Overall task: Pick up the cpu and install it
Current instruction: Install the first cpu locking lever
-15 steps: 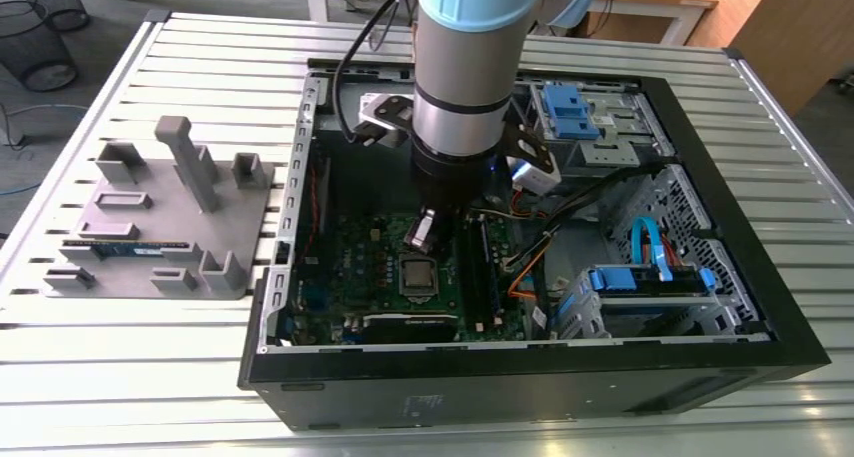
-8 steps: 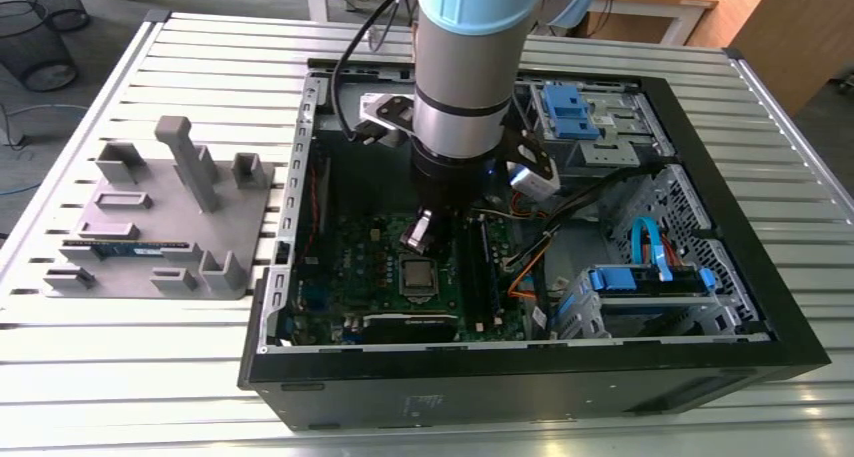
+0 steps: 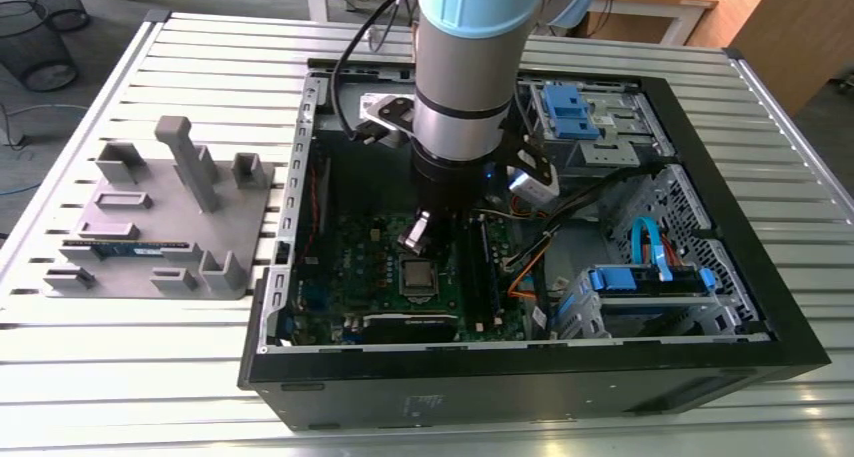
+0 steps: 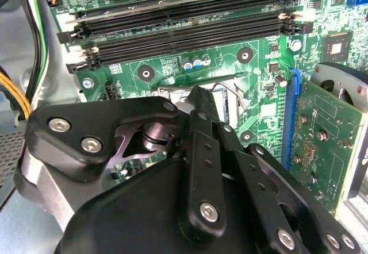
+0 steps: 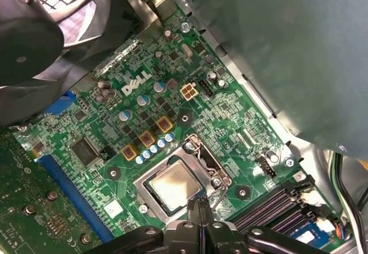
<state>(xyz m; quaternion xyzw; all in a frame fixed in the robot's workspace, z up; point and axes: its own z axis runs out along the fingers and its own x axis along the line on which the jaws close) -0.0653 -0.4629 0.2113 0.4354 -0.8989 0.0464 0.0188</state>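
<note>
Arm: the grey-and-blue arm (image 3: 465, 67) reaches down into the open computer case (image 3: 534, 377), which lies on a slatted metal table (image 3: 134, 377)
Gripper: the gripper (image 3: 416, 245) hangs low over the green motherboard (image 3: 360, 242); in both wrist views (image 4: 198, 96) (image 5: 198, 205) its two slim black fingers are pressed together at the tips, with nothing pinched between them
Cpu: the cpu (image 3: 418, 275) lies flat in its socket on the motherboard, silvery top facing up, as the first wrist view (image 5: 171, 186) shows plainly
Socket frame: a metal socket frame (image 5: 161, 168) runs around the cpu's edges
Cpu relative to gripper: the cpu lies just beneath and beside the fingertips; the tips hover near one edge of the chip, and contact cannot be told
Memory slots: long black memory slots (image 4: 190, 27) lie on the motherboard near the socket
Holder: a grey holder (image 3: 160, 217) sits on the table at the exterior view's left, well apart from the gripper
Memory stick: a long narrow memory stick (image 3: 127, 245) rests on the holder
</note>
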